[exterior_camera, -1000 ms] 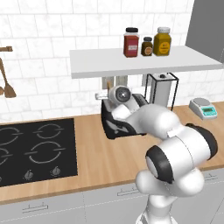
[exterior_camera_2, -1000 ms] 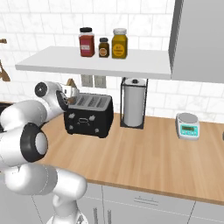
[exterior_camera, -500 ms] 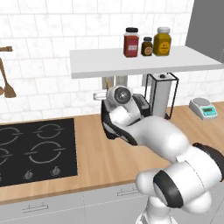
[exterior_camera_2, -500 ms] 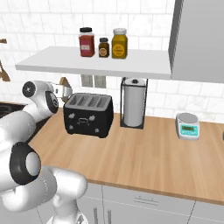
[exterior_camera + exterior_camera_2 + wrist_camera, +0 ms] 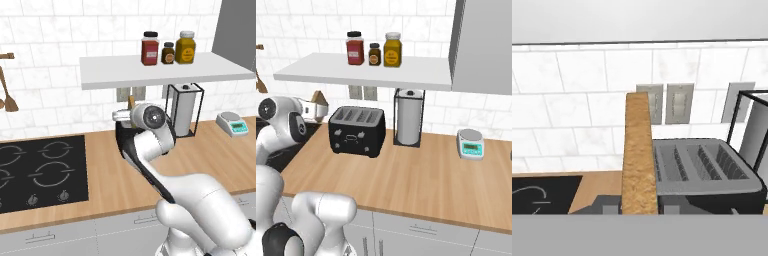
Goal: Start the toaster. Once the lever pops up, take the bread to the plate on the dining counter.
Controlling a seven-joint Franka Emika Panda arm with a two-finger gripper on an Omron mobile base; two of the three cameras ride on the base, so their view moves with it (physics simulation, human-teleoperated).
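Observation:
My gripper is shut on the bread, a tan slice with a brown crust. It hangs in the air just left of the black toaster, about level with the toaster's top. In the hand view the bread stands edge-on in the middle, and the toaster with its empty slots lies to the right of it. From the left base view the bread's tip pokes up behind the gripper, and my arm hides most of the toaster. The plate and the dining counter are out of view.
A wire-framed paper towel holder stands right of the toaster, and a small scale sits farther right. A white shelf with three jars hangs low over the toaster. The black hob lies to the left. Bare wood counter spreads in front.
The hand has carried the bread a little further left, away from the toaster. The arm's elbow has swung down and forward. The grip on the slice is unchanged.

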